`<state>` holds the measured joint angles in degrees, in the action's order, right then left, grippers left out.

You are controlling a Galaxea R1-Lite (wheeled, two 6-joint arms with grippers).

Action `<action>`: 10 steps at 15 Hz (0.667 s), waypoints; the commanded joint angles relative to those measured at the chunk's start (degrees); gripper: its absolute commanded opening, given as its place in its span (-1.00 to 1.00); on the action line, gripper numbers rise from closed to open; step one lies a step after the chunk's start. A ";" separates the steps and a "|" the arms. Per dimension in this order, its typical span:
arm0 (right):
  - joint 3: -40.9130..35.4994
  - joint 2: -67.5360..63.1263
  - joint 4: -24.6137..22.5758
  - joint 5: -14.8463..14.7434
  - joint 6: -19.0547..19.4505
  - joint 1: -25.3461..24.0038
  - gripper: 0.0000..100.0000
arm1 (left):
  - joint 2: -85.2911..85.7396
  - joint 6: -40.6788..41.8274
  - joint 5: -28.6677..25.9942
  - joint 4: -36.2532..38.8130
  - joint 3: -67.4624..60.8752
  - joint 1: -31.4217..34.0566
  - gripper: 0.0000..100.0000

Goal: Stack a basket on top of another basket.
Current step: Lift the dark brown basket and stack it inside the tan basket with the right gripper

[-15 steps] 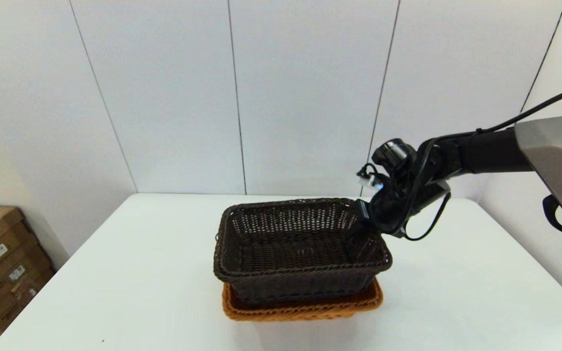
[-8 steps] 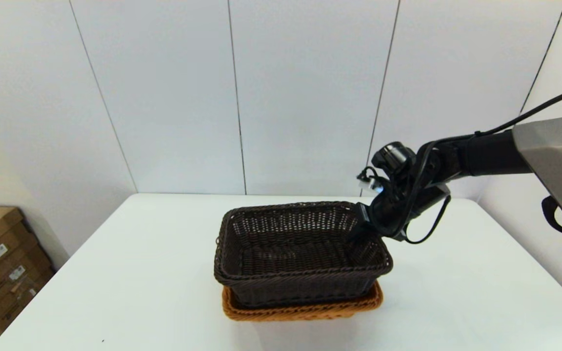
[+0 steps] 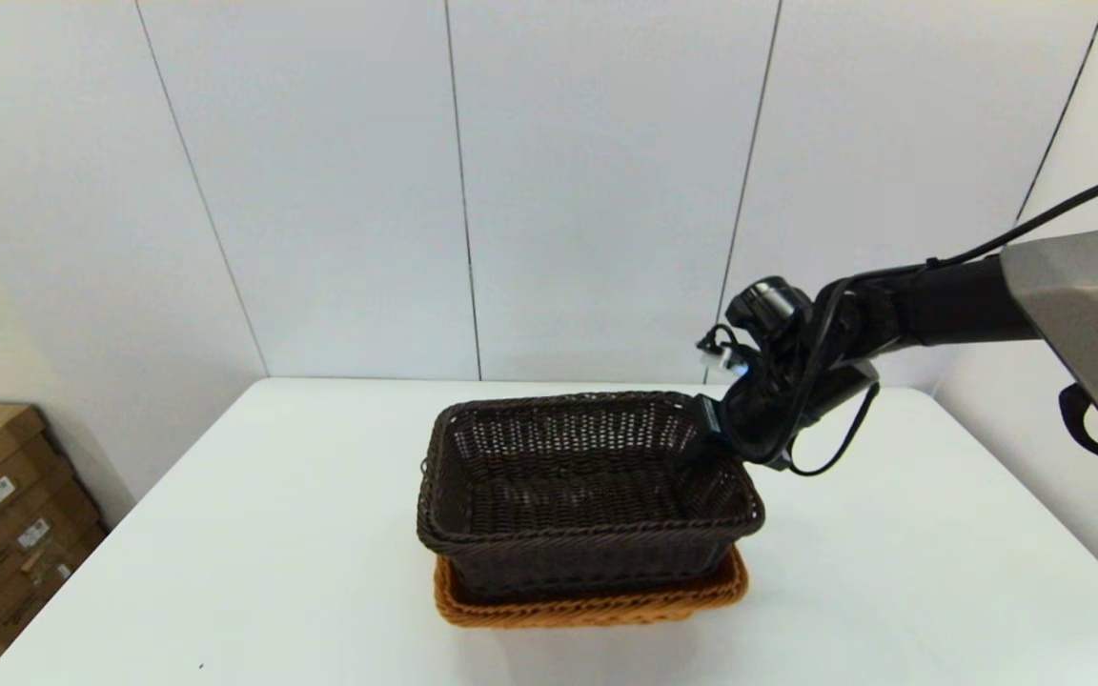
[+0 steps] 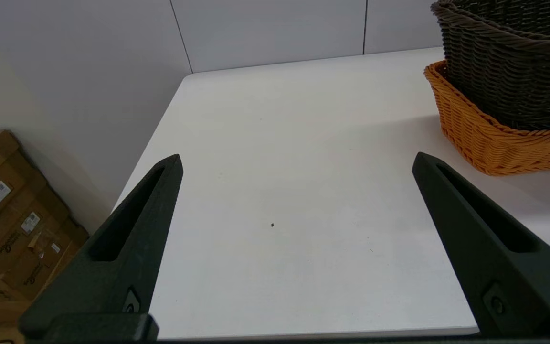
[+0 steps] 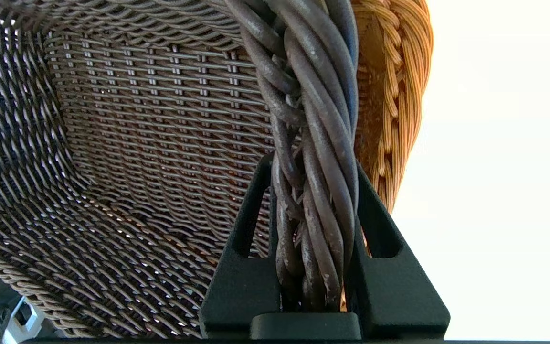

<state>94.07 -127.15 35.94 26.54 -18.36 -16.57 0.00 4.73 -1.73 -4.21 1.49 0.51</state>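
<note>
A: What is the biggest thing here?

B: The white table (image 3: pixel 254 534). On it sits the orange basket (image 3: pixel 597 605), near the middle.

A: And the dark basket (image 3: pixel 578 486)?

B: It sits inside the orange one. Its far right corner looks a bit higher than the rest.

A: Who holds it?

B: The right gripper (image 5: pixel 317 167). Its two fingers are squeezed onto the twisted rim at that corner, one finger inside the basket and one outside.

A: What about the other one?

B: The left gripper (image 4: pixel 296 165) is over the table's left part, away from the baskets. Its fingers are spread wide and hold nothing.
</note>
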 commanded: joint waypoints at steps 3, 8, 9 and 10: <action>-1.53 0.41 -2.01 0.18 -0.98 0.04 -1.00 | 0.09 0.02 -0.03 -0.01 0.01 0.02 1.00; -4.87 1.46 -6.41 0.18 -1.86 0.04 -1.00 | 0.09 0.02 -0.03 -0.01 0.01 0.02 1.00; -4.95 1.55 -6.49 0.18 -1.86 0.04 -1.00 | 0.09 0.02 -0.03 -0.01 0.01 0.02 1.00; -4.95 1.46 -6.41 0.18 -1.86 0.04 -1.00 | 0.09 0.02 -0.03 -0.01 0.01 0.02 1.00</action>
<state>89.38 -125.92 29.34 26.54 -20.09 -16.48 0.00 4.73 -1.76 -4.21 1.49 0.51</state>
